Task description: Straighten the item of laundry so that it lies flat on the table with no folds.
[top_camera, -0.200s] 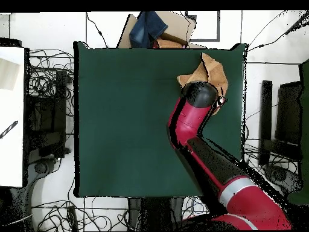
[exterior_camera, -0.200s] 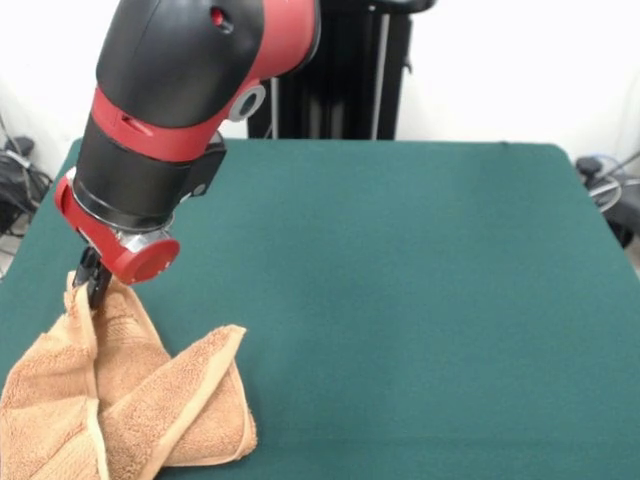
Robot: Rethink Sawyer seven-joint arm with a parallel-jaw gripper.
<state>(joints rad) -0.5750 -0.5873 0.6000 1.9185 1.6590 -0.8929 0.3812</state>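
My gripper (exterior_camera, -0.200s: 93, 283): it is pinched tight on the top edge of the towel, holding that bit up off the table.
My arm (exterior_camera, -0.200s: 175, 120): red and black, it comes down over the front view's near left part of the table.
Towel (exterior_camera, -0.200s: 130, 410): peach-orange and fluffy. It is bunched up with big folds, not flat. One fold sticks out to the right like a pointy flap. The rest sags down onto the table.
Where the towel is: at the near left corner in the front view. From above, the towel (top_camera, -0.200s: 208, 71) is at the far right corner, partly hidden under my arm.
Table (exterior_camera, -0.200s: 420, 300): dark green and much bigger than the towel.
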